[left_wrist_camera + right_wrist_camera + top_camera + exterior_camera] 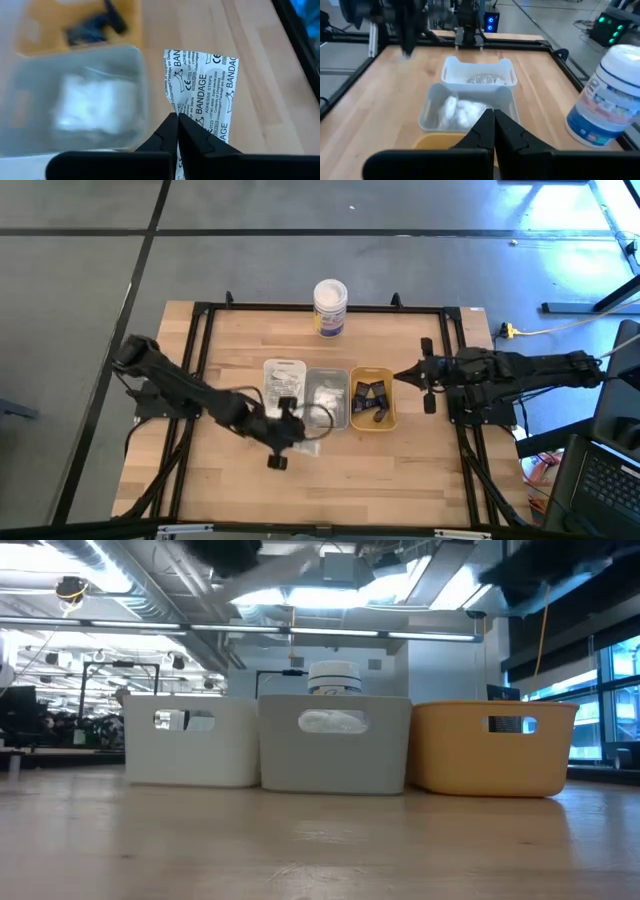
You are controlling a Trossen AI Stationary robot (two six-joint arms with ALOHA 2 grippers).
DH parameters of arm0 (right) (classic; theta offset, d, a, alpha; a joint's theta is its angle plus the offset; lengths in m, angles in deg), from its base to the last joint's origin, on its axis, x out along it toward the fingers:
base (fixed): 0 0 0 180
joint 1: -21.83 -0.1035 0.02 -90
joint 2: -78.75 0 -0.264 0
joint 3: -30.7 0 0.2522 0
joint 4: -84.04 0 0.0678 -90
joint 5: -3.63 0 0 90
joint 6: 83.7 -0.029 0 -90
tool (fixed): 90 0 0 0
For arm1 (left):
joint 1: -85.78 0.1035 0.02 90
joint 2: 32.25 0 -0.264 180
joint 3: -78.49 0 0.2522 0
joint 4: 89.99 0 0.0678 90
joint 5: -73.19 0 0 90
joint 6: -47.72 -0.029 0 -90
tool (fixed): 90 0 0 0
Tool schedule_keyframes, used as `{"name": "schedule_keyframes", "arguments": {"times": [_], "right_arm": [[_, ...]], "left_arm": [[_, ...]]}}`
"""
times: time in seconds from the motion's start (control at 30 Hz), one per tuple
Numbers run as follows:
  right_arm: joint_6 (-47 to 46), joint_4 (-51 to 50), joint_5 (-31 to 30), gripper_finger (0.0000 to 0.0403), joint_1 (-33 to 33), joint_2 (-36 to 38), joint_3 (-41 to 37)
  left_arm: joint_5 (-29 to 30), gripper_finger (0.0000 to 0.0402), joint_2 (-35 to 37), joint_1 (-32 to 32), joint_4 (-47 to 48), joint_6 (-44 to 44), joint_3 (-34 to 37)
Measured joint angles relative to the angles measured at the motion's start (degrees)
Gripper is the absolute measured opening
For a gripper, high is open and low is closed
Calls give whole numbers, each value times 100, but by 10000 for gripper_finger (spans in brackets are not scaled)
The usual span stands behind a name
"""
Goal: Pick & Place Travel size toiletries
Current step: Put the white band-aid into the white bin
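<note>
The left arm reached from the left side of the table (pixel 230 480) toward its middle, stretched low and diagonal, and its wrist ended just in front of the grey tray (pixel 327 399). The left gripper (pixel 177 119) had its two dark fingers pressed together, and between them it pinched the edge of a flat white sachet (pixel 202 92) printed with the words "adhesive bandage". The sachet was held above the bare wood, just beside the near wall of the grey tray, and it was not inside any tray.

The right arm came in from the right side of the table and lay almost level, with its wrist beside the orange tray (pixel 373 398). The right gripper (pixel 493 116) was fully closed, fingertip against fingertip, and nothing was seen between the fingers. It hung over the right edge of the orange tray and pointed along the row of trays.

The three trays stood in one row, side by side. White soft bundles (pixel 459 111) lay in the grey tray, printed sachets (pixel 283 376) lay in the white tray (pixel 284 390), and small black tubes (pixel 371 401) lay in the orange tray. The white tub (pixel 330 306) with a blue label stood upright behind the trays.
</note>
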Motion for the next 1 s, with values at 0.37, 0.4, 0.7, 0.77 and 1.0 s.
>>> {"name": "schedule_keyframes", "arguments": {"times": [0.37, 0.4, 0.7, 0.77, 1.0], "right_arm": [[251, 740, 131, 3, 306, 1346, -1322], [252, 806, 188, 3, 322, 1457, -1408], [533, 1319, 343, 2, 350, 2144, -2271], [534, 1317, 283, 2, 350, 2272, -2395], [535, 1259, 390, 2, 350, 2598, -2542]], "left_arm": [[509, 2, 1260, 839, 780, -341, 0], [526, 2, 1328, 942, 956, -304, 0], [354, 2, 1642, 1824, 1927, -194, 0], [170, 2, 1642, 2028, 1922, -321, 0], [-569, 2, 1683, 2804, 1802, -641, 579]]}}
